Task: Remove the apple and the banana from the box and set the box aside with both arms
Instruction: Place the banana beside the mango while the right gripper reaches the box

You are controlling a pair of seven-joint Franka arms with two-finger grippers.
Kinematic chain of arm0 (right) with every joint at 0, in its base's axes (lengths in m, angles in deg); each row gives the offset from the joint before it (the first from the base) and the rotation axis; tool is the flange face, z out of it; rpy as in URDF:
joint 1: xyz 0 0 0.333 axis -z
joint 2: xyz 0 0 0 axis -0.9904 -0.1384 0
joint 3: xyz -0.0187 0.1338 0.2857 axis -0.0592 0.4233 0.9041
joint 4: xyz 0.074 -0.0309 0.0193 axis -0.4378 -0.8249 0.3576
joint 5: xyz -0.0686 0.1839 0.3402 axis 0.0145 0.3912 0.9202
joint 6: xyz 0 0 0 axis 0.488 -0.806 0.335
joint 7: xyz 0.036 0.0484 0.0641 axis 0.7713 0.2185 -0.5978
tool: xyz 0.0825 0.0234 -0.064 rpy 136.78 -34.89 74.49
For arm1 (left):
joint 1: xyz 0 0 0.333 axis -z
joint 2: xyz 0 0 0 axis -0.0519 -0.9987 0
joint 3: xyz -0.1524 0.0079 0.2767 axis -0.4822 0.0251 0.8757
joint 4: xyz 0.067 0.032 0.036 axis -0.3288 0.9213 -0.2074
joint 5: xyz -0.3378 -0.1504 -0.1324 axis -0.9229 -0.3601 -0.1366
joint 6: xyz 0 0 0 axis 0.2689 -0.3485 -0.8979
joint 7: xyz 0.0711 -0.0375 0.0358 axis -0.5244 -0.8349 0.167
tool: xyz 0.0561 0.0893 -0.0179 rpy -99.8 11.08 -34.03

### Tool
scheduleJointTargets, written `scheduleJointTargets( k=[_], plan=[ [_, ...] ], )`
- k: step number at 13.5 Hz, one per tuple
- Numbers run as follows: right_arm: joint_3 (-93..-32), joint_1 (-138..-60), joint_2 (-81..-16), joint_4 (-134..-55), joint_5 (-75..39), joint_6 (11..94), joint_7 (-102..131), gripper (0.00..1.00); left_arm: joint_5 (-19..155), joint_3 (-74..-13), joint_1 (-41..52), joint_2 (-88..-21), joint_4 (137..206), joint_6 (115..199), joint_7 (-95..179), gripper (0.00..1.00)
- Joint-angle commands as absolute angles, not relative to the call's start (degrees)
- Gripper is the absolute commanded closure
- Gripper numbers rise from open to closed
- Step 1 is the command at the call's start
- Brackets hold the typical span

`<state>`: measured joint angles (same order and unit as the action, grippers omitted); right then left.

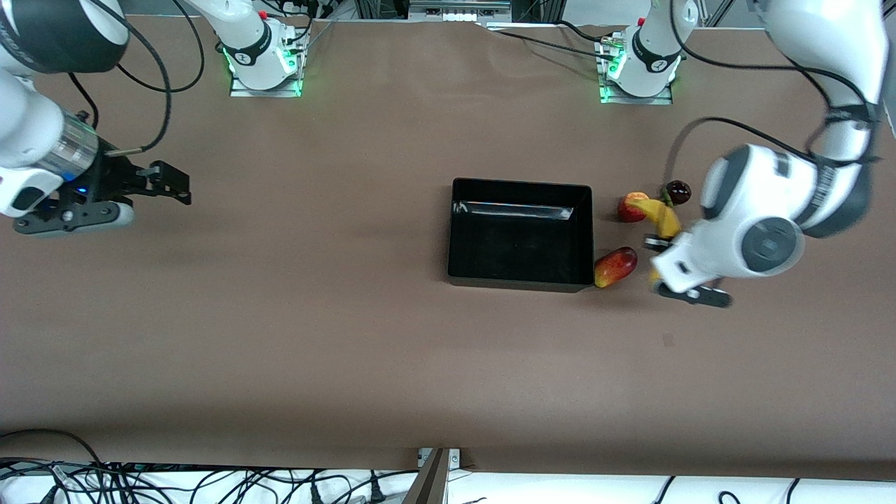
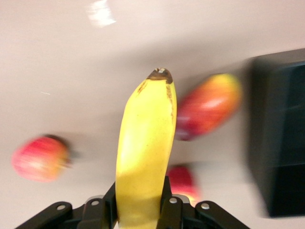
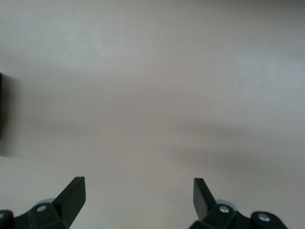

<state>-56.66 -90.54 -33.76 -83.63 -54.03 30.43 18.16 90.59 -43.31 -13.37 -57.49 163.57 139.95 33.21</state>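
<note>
Left pincer (image 2: 140, 210) clamped shut; right pincer (image 3: 138, 195) waits, fingers spread.

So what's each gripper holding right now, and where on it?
The left gripper is shut on the banana, around its middle. The right gripper is open and holds nothing.

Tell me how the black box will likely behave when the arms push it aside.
The box looks empty, so it is probably light and should slide readily on the flat brown table. Its low walls and broad base make tipping unlikely. Its glossy walls may be slippery against a fingertip, and a push at one corner would likely turn it toward the red-yellow fruit touching its corner.
</note>
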Motion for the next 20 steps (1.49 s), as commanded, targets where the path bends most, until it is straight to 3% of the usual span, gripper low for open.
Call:
scheduleJointTargets(
  k=[1,3,4,5,6,9,11,15,18,20],
  plan=[
    [-56.70,-92.59,-33.48,-83.11,-55.61,29.95,17.50,0.00,94.24,-44.34,-17.55,-61.12,166.81,149.04,26.17,0.84],
    [-56.70,-92.94,-34.70,-83.20,-55.27,29.34,16.97,0.00,95.03,-44.34,-20.63,-61.92,173.91,160.55,24.57,0.83],
    [-56.61,-93.20,-34.88,-83.63,-55.09,28.38,17.23,0.00,95.03,-44.34,-21.43,-61.92,177.69,166.01,24.65,0.73],
    [-56.52,-94.95,-35.32,-83.64,-54.48,27.76,17.49,0.00,95.03,-44.34,-21.43,-61.92,179.21,170.24,24.65,0.26],
    [-56.61,-97.23,-36.28,-83.81,-54.12,28.19,18.37,0.00,95.03,-44.34,-21.96,-61.92,178.96,170.72,24.48,0.00],
    [-56.52,-103.03,-40.14,-83.81,-51.93,33.36,29.32,0.00,95.03,-45.39,-21.97,-58.43,178.00,168.80,23.33,0.00],
    [-56.52,-108.38,-43.65,-83.90,-51.66,39.06,37.93,0.00,93.99,-48.10,-21.87,-54.38,174.41,159.35,24.03,0.00],
    [-56.52,-116.39,-50.60,-83.81,-51.57,50.40,53.75,0.00,93.98,-52.68,-21.87,-53.31,156.06,131.58,27.81,0.00],
    [-56.44,-121.05,-55.87,-83.64,-51.48,58.23,63.17,0.00,93.80,-53.65,-21.79,-53.13,147.60,121.18,28.17,0.00],
    [-56.44,-125.09,-59.04,-83.37,-51.74,62.54,68.19,0.00,91.79,-52.25,-20.91,-47.72,147.48,118.69,28.69,0.00]
  ],
)
